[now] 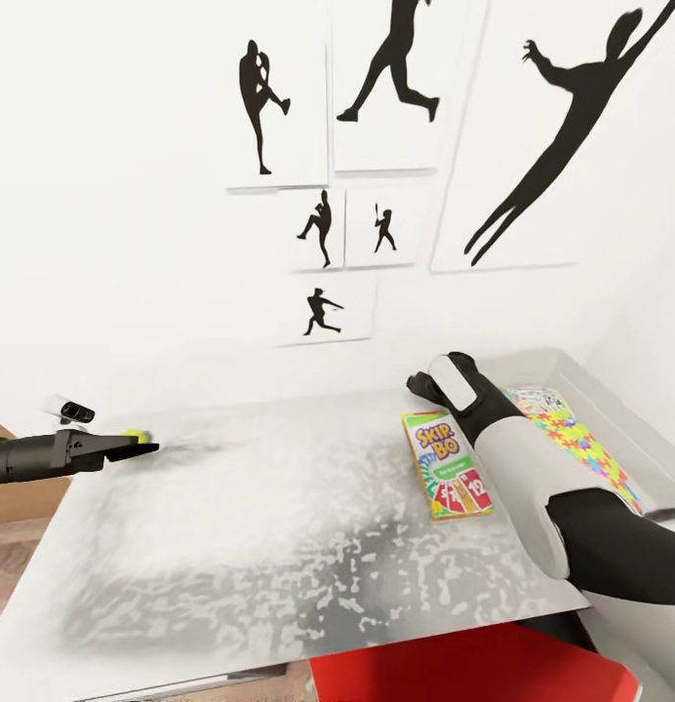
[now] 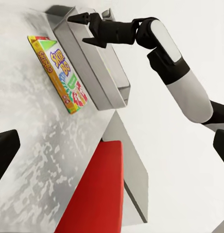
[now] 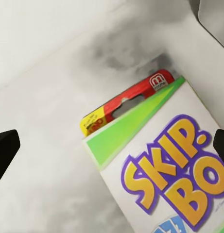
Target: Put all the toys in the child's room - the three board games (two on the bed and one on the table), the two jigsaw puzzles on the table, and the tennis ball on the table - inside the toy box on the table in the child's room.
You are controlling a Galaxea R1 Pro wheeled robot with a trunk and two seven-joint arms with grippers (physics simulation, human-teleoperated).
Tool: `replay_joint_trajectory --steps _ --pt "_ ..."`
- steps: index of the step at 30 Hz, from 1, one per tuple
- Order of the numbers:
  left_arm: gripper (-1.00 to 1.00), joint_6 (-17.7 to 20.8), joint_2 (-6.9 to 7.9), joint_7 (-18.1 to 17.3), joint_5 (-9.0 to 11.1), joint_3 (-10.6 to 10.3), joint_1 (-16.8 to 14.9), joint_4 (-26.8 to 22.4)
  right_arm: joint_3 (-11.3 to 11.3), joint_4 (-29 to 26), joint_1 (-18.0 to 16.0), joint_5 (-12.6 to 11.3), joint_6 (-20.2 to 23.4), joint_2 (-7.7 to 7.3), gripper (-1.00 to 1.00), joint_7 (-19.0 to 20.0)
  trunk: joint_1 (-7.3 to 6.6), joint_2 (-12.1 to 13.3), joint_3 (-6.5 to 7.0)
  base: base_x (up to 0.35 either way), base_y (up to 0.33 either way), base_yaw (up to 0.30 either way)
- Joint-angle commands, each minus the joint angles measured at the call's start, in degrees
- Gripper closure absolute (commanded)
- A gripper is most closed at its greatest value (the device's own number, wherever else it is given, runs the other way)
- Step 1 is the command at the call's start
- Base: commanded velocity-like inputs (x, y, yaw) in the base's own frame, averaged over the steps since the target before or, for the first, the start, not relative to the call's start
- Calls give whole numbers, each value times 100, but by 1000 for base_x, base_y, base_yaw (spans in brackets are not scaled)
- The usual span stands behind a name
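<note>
Toys partly stowed: a jigsaw puzzle (image 1: 579, 441) lies inside the toy box (image 1: 611, 400), while the SKIP-BO game (image 1: 446, 463) is on the table (image 1: 279, 526) just beside it. My right gripper (image 2: 85, 30) hovers spread above the game. My left gripper (image 1: 133, 444) is open and empty.

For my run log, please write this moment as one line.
left end effector: open, empty | right end effector: open, above SKIP-BO box | jigsaw puzzle: in toy box
</note>
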Motion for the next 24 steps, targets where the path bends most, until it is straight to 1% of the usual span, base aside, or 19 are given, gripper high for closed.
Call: replay_joint_trajectory --steps 1,6,14,18,24 --pt "-100 61 3 -24 -2 -7 -6 2 31 -7 -32 -53 14 -32 -100 -48 3 -12 -20 0 0 77" --pt "-100 61 3 -24 -3 -7 -6 0 34 -3 -116 -55 14 -103 -100 -48 3 -12 -65 0 0 77" --pt "-100 61 3 -24 -1 -7 -6 0 43 1 -135 -49 -1 -126 -100 -54 3 -12 -138 0 0 77" --pt "-100 61 3 -24 -5 -7 -6 0 62 -3 -136 -47 -16 -143 -100 -117 3 -12 -175 0 0 77" --pt "-100 61 3 -24 -5 -7 -6 0 60 -41 -110 -46 -1 -291 -100 -275 3 -12 -229 0 0 77"
